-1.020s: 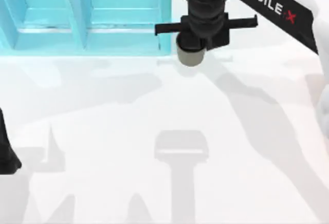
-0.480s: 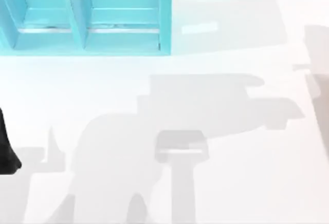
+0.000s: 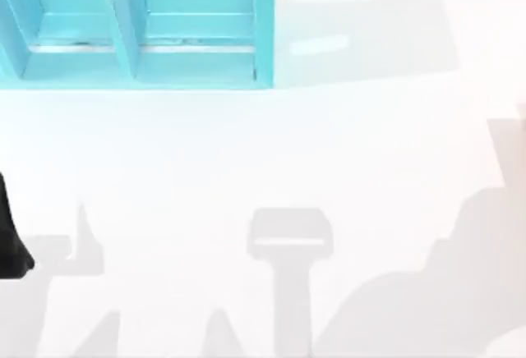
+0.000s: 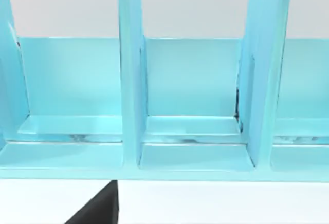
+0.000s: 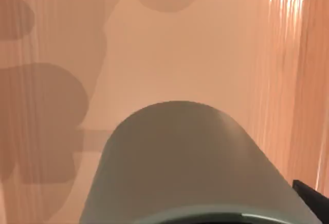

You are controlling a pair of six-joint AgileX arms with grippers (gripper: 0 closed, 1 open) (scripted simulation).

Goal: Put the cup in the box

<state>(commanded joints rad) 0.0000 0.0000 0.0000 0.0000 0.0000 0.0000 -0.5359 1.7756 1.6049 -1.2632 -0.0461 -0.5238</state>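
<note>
The box (image 3: 261,25) is the peach-brown one off to the right; a pale blue divided shelf sits at the far left part of the bench (image 3: 271,153), and the compartments that show from above and from the left wrist view hold nothing. The cup (image 5: 190,162) is not yet in the box, by my reading.

The right wrist view has the cup close under the camera, its grey side looming large against the peach-brown inside of the box. That suggests the right arm has brought it to the box, though how far its tool is opened, and whether it truly grips the cup, I cannot tell.

The left arm (image 3: 10,239) is parked at the bench's left edge, well short of the box, its camera facing the blue shelf's dividers.

Left to do: lower the cup into the box and let go.
</note>
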